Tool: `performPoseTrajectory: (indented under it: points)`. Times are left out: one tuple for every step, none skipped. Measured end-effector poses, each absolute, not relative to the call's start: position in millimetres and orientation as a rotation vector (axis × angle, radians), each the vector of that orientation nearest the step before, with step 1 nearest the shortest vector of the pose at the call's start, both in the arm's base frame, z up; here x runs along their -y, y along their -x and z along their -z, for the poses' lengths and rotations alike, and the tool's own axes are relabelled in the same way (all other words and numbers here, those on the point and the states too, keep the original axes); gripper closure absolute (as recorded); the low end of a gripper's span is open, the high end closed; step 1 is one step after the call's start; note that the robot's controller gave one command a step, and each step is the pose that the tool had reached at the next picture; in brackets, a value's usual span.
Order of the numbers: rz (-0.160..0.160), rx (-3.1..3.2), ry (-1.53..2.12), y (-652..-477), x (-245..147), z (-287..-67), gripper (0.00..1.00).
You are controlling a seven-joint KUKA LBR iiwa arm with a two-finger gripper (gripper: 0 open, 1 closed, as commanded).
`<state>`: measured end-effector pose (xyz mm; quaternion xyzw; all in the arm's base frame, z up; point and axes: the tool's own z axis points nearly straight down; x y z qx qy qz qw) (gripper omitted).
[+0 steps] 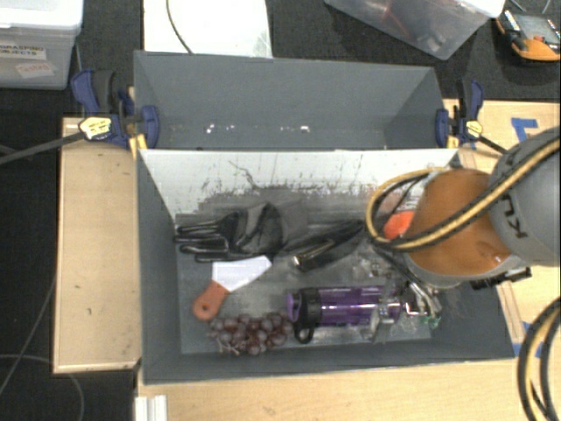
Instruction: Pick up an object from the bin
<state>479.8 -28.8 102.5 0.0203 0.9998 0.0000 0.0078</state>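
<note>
Because the orange wrist cover (451,231) looms over the purple bottle (344,306) beside grapes (250,331), grip cannot be told.

Dark surface (302,20) at the top, white sheet (219,16) on it with a black cable (176,23) across, clear tub (408,9) (tilted, something orange inside) upper right, white labelled box (39,11) upper left.
</note>
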Motion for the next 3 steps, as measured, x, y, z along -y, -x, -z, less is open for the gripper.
performPoseTrajectory:
  points:
    - [0.0, -3.133, -0.022, -504.0, 12.6, -243.3, 0.0]
    - [-0.001, -3.128, 0.0, -488.1, 4.9, -121.3, 0.0]
    - [0.001, -3.116, 0.049, -483.4, 20.5, -131.5, 0.0]
